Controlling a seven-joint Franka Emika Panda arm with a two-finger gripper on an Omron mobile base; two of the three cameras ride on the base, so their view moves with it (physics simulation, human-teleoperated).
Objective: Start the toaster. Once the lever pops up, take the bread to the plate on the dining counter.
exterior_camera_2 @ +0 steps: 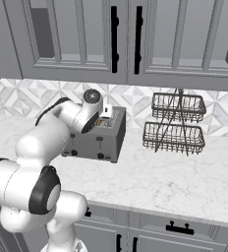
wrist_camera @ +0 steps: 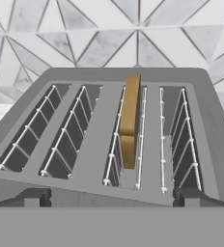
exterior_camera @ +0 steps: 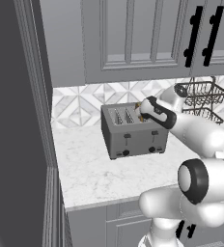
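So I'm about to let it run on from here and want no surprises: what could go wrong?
The gripper hangs open above the toaster, with the bread edge-on in the third slot from the left; a slightly off descent could catch the wire guides. The bread is thin, so open fingers may close beside it. The wire basket rack stands near on the worktop, so a wide swing might clip it.

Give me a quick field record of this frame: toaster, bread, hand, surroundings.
toaster: boxy grey metal four-slot toaster on the white marble-veined worktop, against the patterned tile backsplash
bread: tan-brown bread slice standing on edge in the third slot from the left in the hand view; other three slots empty
hand: hand above the toaster's top, open, holding nothing
levers: two dark levers on the front face, untouched
nearby: two-tier dark wire basket rack to the toaster's right
cabinets: grey wall cabinets above
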